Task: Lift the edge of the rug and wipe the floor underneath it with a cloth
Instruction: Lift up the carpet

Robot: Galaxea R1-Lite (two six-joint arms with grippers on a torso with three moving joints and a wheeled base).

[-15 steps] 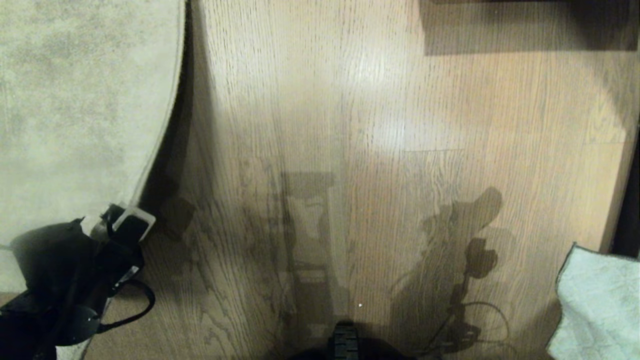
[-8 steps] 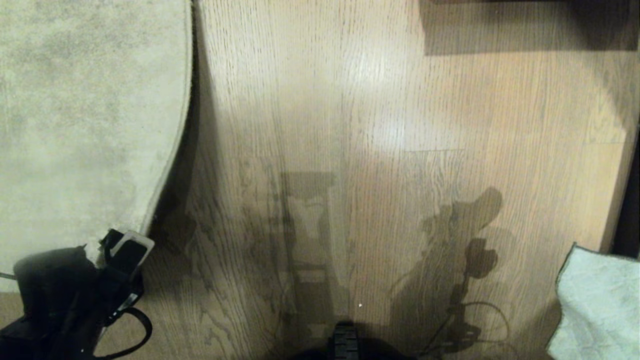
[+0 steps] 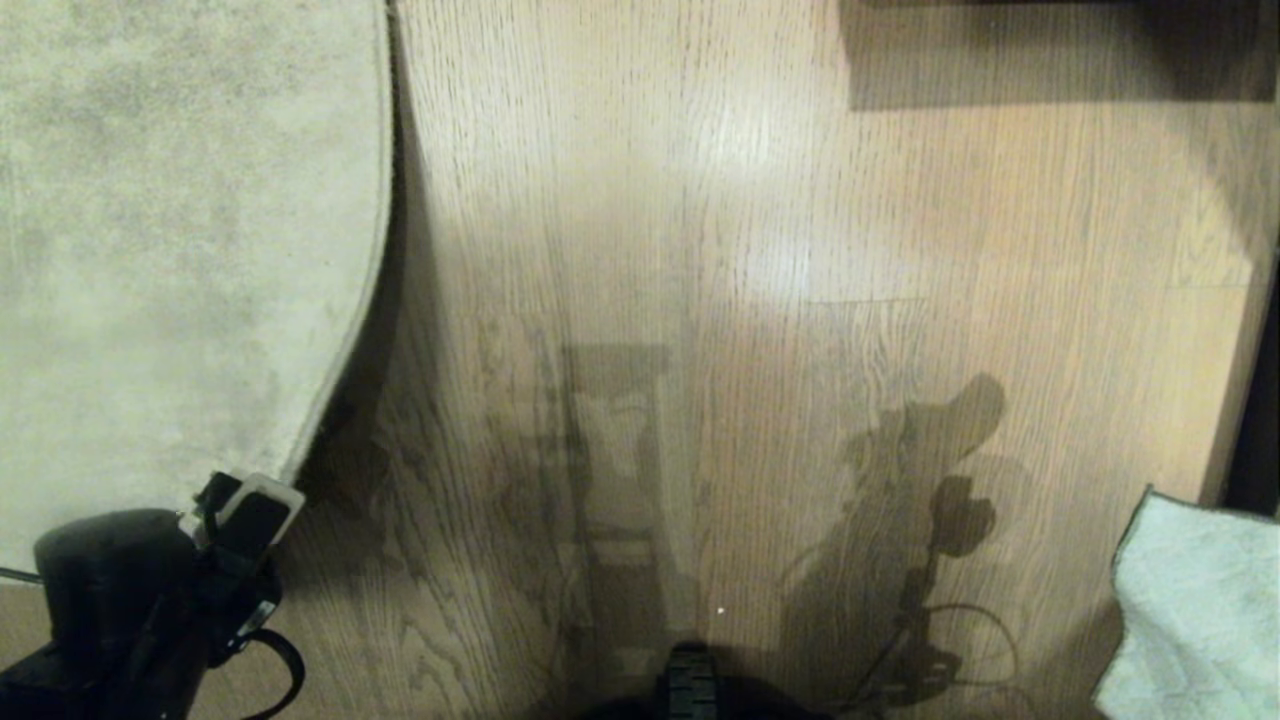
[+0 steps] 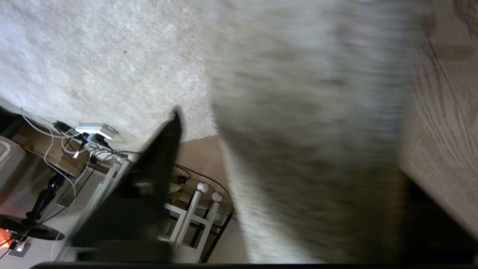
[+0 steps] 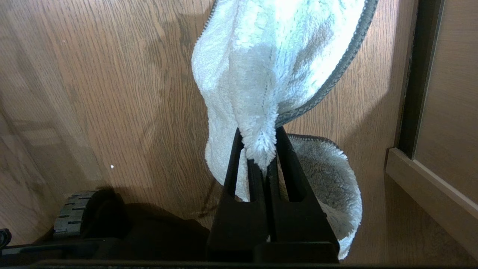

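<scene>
Head view shows us the rug edge (image 3: 352,330) running down the upper left of the frame, curving toward the lower left, with a dark shadow along it on the floor (image 3: 760,260). At the lower left of that frame our left gripper (image 3: 235,515) sits right at the rug's corner; whether it pinches the rug, we cannot tell from here. In the left wrist view a blurred sheet of rug (image 4: 313,123) fills the middle of the frame, one dark finger (image 4: 160,149) shows beside it with clear space between, and the other finger is hidden, so we cannot tell how wide this claw stands or whether it holds anything.

At the lower right corner of the head view lies part of the cloth (image 3: 1195,610). In the right wrist view our right gripper (image 5: 260,164) has its fingers pressed together on a pinched fold of the cloth (image 5: 276,63), which drapes over the wood planks (image 5: 93,93). A cabinet front (image 5: 444,93) stands at the right side of that frame.
</scene>
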